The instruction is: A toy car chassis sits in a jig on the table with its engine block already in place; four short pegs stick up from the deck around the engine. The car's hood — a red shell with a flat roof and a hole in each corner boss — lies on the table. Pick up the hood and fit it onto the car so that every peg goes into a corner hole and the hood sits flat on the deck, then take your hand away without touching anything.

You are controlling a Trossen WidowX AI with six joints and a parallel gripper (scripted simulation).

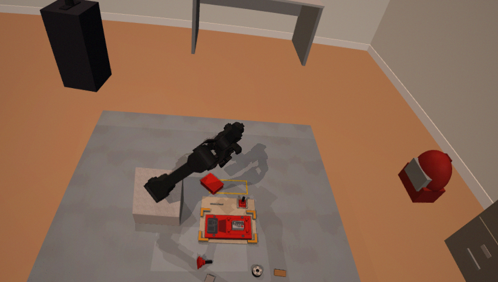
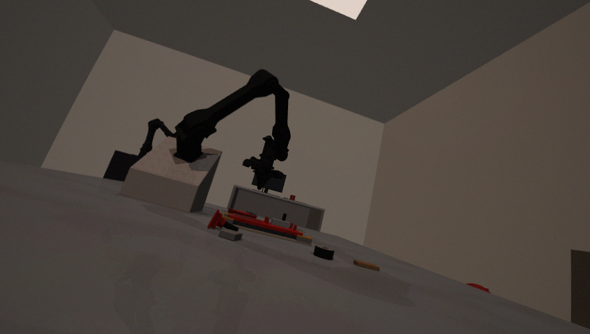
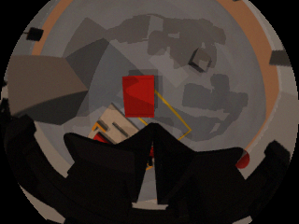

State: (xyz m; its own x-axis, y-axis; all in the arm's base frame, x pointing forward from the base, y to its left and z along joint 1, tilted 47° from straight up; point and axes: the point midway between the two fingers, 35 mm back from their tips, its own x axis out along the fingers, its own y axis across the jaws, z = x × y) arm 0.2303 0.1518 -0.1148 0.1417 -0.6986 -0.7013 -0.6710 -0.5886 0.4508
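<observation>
Dim light left my exterior view murky; around the pale plinth (image 1: 156,214) (image 2: 159,181), soft shadows overlapped; my wrist view curved darkly at its rim.

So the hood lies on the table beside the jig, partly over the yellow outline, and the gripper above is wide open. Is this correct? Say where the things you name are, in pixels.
Not quite: the gripper (image 2: 264,191) (image 3: 153,126) is shut, its fingertips together in the wrist view. The hood (image 1: 211,183) (image 3: 138,96) does lie on the table beside the jig (image 1: 228,240), partly over the yellow outline (image 1: 246,187) (image 3: 173,110).
</observation>
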